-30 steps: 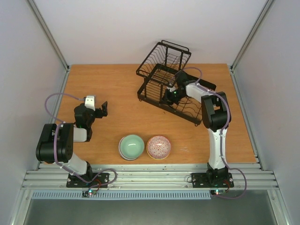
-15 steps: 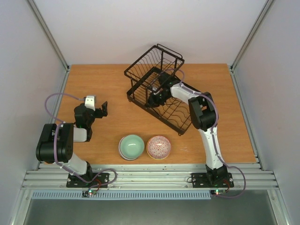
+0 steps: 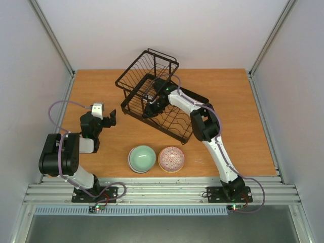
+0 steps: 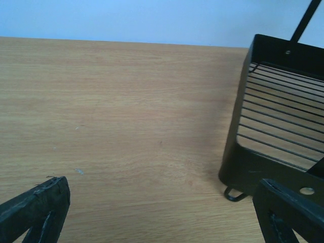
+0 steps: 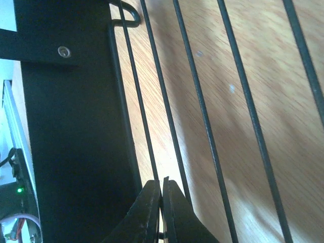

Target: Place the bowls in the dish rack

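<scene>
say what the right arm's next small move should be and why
Probably open the right end effector and back off the dish rack: it is pinched shut on one rack wire, the rack sits close behind the green bowl and pink bowl, and both bowls lie unloaded on the table.

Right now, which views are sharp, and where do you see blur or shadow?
Top external view: even soft light, the wires of the dish rack sharp. Left wrist view: grain of the table sharp, the near fingers dark and slightly soft. Right wrist view: the rack's wires cast soft, blurred shadows on the table.
</scene>
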### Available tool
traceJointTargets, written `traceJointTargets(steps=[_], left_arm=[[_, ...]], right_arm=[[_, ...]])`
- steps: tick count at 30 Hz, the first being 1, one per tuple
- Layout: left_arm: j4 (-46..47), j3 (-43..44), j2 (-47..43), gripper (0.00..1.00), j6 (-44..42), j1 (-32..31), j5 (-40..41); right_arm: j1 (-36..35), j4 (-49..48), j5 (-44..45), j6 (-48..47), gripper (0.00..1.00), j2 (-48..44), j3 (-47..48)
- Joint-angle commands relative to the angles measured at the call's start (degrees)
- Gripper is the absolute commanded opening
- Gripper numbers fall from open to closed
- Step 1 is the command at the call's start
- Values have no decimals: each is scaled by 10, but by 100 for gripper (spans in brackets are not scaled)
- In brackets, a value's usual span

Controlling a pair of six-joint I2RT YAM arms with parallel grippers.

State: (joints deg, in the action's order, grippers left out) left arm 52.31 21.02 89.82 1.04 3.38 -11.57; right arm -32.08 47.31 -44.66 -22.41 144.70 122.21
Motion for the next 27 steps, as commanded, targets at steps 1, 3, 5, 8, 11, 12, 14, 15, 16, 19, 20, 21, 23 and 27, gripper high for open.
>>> traceJointTargets(steps=[1,3,5,8,11,12,14,15,16,19,20,21,23,27], left_arm=[[12,12,-3,99,-9,-2,0],[12,12,-2,99,-9,-2,-1],[12,12,-2,99,-10,-2,0],[12,12,-2,99,-9,-2,0],[12,12,-3,99,-10,-2,-1],[12,12,-2,99,-10,-2,-1],[12,12,-2,99,-10,-2,-1],[12,12,-2,99,-10,-2,-1],[12,12,-2,99,-10,-2,0],[12,12,-3,99,-9,-2,0],[12,12,-2,99,-9,-2,0],[12,12,-2,99,-9,-2,0],[12,12,-2,99,-10,-2,0],[12,12,-3,99,-9,-2,-1]], right_arm=[[-35,124,39,-44,4,60,68],[-42,139,38,-45,4,75,97],[-49,150,36,-47,4,85,117],[-58,158,31,-53,4,88,133],[-62,166,30,-61,4,87,139],[-62,169,29,-65,4,87,139],[-62,175,56,-69,6,80,137],[-62,171,82,-67,9,73,132],[-61,163,109,-64,15,66,124],[-57,145,193,-52,27,33,109],[-54,143,214,-48,28,23,107],[-51,140,234,-43,29,12,104],[-43,128,278,-31,35,-12,89],[-16,92,324,5,48,-68,34]])
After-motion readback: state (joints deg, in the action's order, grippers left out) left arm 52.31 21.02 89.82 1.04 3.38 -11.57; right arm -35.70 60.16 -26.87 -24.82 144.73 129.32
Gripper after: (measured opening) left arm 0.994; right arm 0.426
